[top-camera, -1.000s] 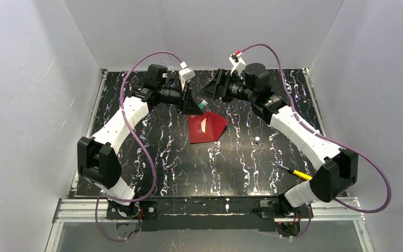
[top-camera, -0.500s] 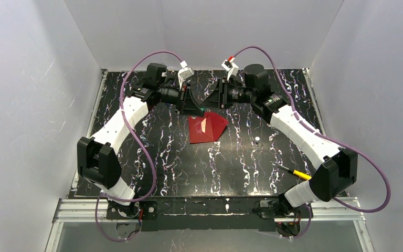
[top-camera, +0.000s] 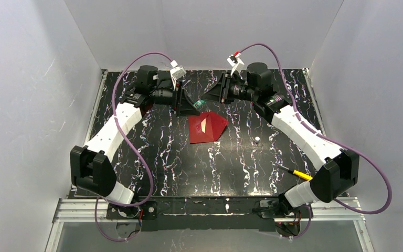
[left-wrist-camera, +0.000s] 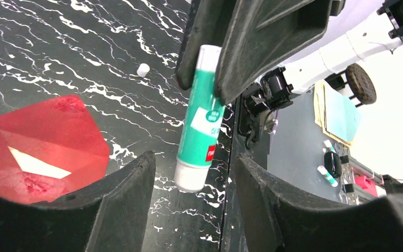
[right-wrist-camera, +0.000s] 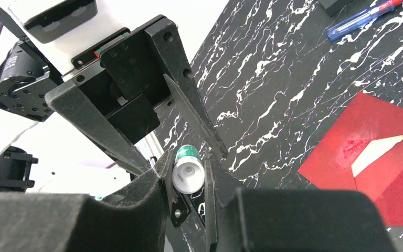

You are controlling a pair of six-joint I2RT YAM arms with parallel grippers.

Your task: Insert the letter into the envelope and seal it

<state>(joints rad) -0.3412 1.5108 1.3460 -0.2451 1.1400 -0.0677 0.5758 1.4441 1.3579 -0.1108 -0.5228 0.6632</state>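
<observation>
Envelope [top-camera: 205, 127] lies flat on the table [top-camera: 189, 168]. The letter [left-wrist-camera: 35, 165] is inside it, only a white sliver showing. Flap looks unsealed.

Just behind the envelope, both grippers meet nose to nose around a green glue stick [left-wrist-camera: 202, 126].
- Right gripper [right-wrist-camera: 186, 173]: jaws nearly closed, pinching one end of the stick.
- Left gripper [left-wrist-camera: 194, 163]: half open, fingers clear of the stick, holding nothing.

Likely a hand-over, so the right arm can glue the flap.

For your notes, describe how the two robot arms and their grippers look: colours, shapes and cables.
Both the left arm and right arm have white box-like link shells with black joint housings. A purple cable loops along each. The left gripper and right gripper are matte black, with two wedge-shaped fingers.
</observation>
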